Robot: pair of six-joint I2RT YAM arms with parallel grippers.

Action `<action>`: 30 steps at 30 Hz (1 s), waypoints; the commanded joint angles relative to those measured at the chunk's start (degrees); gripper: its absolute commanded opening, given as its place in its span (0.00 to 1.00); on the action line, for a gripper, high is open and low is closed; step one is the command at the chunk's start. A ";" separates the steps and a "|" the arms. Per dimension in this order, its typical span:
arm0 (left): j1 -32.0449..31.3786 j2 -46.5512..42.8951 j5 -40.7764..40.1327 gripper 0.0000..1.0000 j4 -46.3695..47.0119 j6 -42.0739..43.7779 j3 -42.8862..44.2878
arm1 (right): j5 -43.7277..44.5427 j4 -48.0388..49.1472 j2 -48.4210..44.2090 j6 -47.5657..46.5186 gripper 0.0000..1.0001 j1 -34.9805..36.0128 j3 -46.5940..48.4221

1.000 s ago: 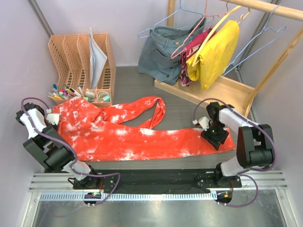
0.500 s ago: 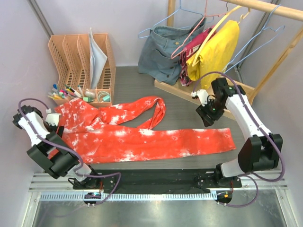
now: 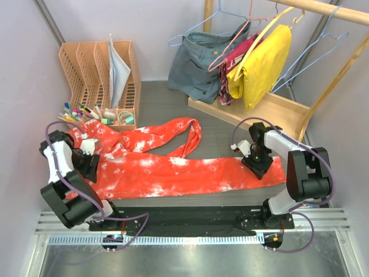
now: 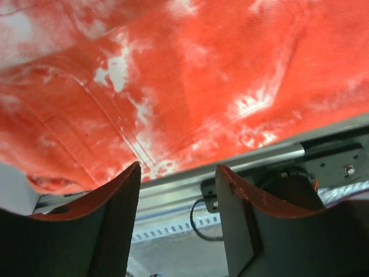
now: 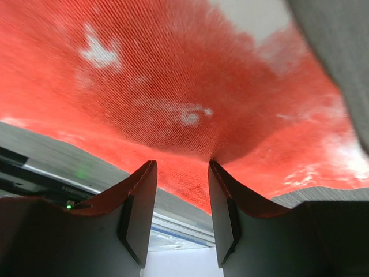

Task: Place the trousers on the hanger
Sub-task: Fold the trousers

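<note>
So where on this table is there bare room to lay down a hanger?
The largest bare stretch of table is behind the trousers, between the orange organizer and the wooden rack base. A smaller patch lies between the folded trouser leg and the right gripper. Both back corners are crowded.

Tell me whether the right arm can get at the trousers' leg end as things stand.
Probably yes: the right end effector sits directly over the trousers at their leg end, jaws apart, nothing between them and the fabric.
</note>
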 commanded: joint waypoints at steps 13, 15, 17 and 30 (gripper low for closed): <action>1.45 8.74 -14.01 0.56 11.10 2.38 -7.21 | 6.08 -3.55 -12.52 -3.72 0.43 6.75 -12.78; 1.80 9.00 -13.32 0.56 10.05 2.56 -6.42 | 4.76 -4.96 -13.14 -3.82 0.42 6.75 -9.97; 1.72 9.44 -11.38 0.57 8.03 2.21 -4.49 | 3.27 -5.75 -13.14 -2.33 0.41 5.97 -4.03; 1.54 10.23 -2.50 0.62 6.09 -2.19 1.23 | -0.52 11.19 -0.32 0.41 0.35 4.20 3.93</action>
